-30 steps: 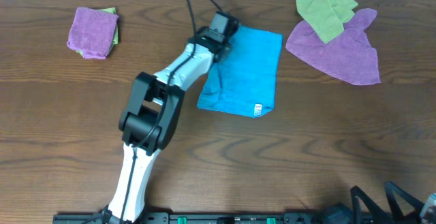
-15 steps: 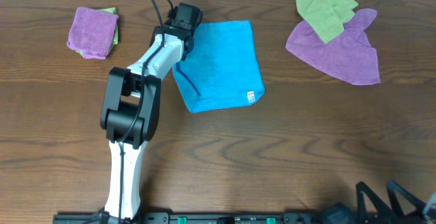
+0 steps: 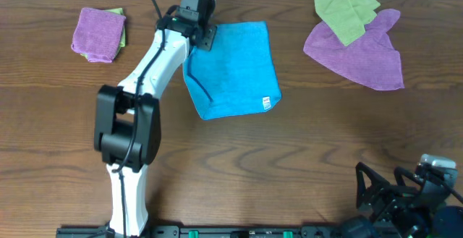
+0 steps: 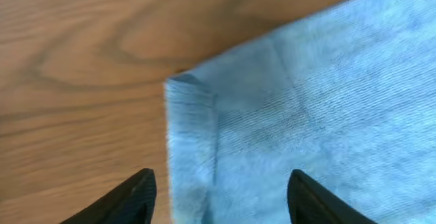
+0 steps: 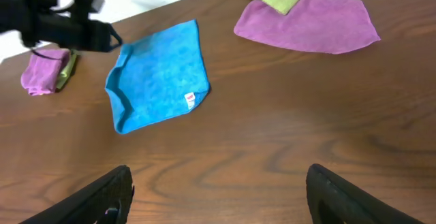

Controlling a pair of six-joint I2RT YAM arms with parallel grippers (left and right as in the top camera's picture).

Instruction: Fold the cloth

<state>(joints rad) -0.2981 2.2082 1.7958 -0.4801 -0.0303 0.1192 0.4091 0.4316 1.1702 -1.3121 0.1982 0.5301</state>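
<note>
Overhead view first. At the far left of the table (image 3: 58, 129) I see a folded purple cloth (image 3: 98, 34) lying on a folded yellow-green cloth (image 3: 121, 37); these are not my job. Next comes the left gripper (image 3: 201, 37), which hangs over the far left corner of the cloth (image 3: 235, 68). In the left wrist view its fingers (image 4: 136, 195) are partly open and pinch nothing. The corner lies just ahead between them, and there the left edge is turned over on itself in a narrow strip. The cloth lies flat on the table, a little towards the far side, with its white tag (image 3: 265, 103) at the near right corner.

The risks, as I judge them, are these. If I close on this corner now, I may catch only the turned-over strip, or only one layer, and then the fold becomes crooked. If I go down too hard, the fingers push the soft fabric and wrinkle it instead of taking it. With one corner lifted alone, the cloth can swing and twist.

Further right, a loose yellow-green cloth (image 3: 346, 10) lies on a loose purple cloth (image 3: 362, 53), well apart from the blue one. A long drag to that side could reach them. The right gripper (image 5: 219, 195) hangs at the near right, spread and empty, so nothing holds down the other edge.
</note>
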